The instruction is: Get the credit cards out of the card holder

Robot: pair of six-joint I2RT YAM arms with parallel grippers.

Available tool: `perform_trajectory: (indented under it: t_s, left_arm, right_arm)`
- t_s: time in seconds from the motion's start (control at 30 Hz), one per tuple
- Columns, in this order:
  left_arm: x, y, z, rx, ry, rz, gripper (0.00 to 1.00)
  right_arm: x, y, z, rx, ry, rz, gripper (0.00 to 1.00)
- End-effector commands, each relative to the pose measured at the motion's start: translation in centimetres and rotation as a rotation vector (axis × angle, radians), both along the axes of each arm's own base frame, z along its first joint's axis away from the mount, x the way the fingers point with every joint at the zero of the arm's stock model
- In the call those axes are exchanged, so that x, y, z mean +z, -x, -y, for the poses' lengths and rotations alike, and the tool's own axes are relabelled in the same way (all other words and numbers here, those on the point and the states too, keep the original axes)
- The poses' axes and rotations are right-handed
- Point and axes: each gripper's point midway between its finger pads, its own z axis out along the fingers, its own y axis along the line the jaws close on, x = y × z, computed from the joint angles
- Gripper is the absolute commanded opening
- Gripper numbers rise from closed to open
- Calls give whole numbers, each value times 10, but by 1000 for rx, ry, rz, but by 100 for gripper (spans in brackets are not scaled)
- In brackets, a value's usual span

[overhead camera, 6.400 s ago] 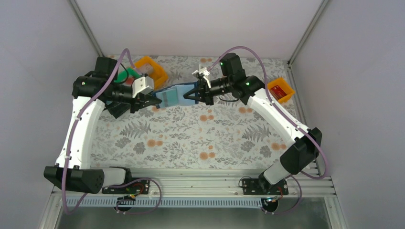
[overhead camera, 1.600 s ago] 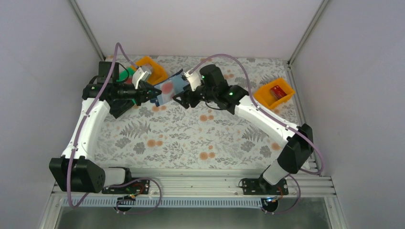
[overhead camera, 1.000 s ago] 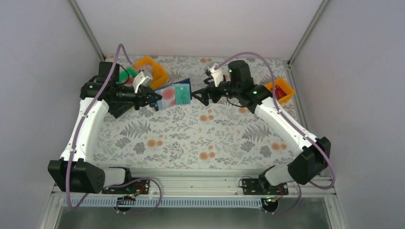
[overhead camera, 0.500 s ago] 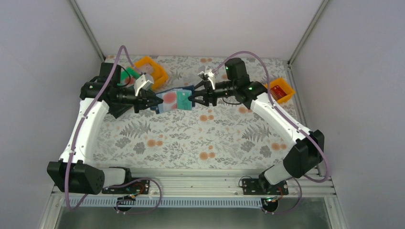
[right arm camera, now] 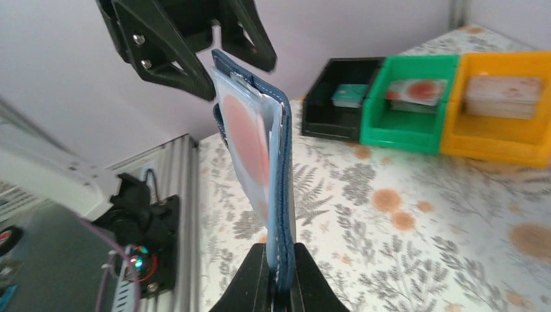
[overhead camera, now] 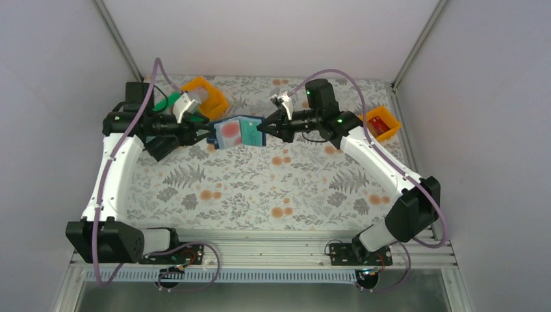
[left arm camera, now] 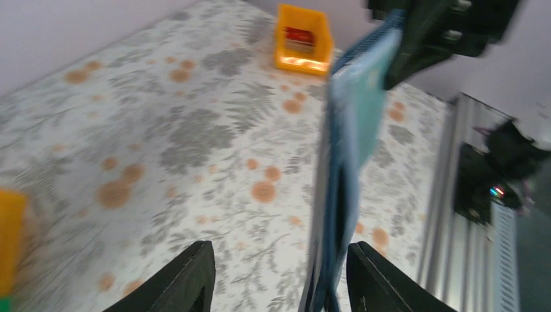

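The card holder [overhead camera: 236,132], a navy bifold with light blue pockets, hangs in the air between both grippers, well above the table. My right gripper [overhead camera: 262,129] is shut on its right edge; in the right wrist view the fingers [right arm camera: 279,273] pinch its navy spine [right arm camera: 283,169]. A pale credit card with a reddish blotch [overhead camera: 228,131] sits in a pocket and also shows in the right wrist view [right arm camera: 247,136]. A teal card [overhead camera: 249,134] lies beside it. My left gripper [overhead camera: 208,135] is open, its jaws wide on either side of the holder's left edge [left arm camera: 344,162].
Orange [overhead camera: 206,96], green [overhead camera: 170,103] and black [overhead camera: 159,146] bins stand at the back left and hold cards [right arm camera: 416,91]. Another orange bin [overhead camera: 382,123] with a red item stands at the back right. The floral table [overhead camera: 260,188] lies below.
One second ago only the left gripper held the holder. The right gripper came back and shut on its right edge. The left jaws now stand open, and the left arm shifted slightly left.
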Motion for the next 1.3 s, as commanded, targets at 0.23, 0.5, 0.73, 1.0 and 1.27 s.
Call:
perform_trajectory:
  t_s: [0.23, 0.5, 0.73, 1.0, 1.27]
  left_arm:
    - [37, -44, -53, 235, -19, 152, 45]
    - [25, 13, 55, -215, 153, -12, 33]
    - [17, -2, 64, -221, 149, -62, 31]
    - [17, 4, 56, -186, 103, -6, 29]
    - [18, 8, 55, -200, 105, 3, 29]
  right_arm:
    - [-10, -70, 17, -487, 80, -173, 4]
    - [30, -33, -21, -268, -23, -69, 4]
    - [44, 5, -31, -92, -73, 2, 4]
    - [64, 31, -25, 9, -124, 74, 4]
    - [75, 49, -21, 85, -161, 109, 4]
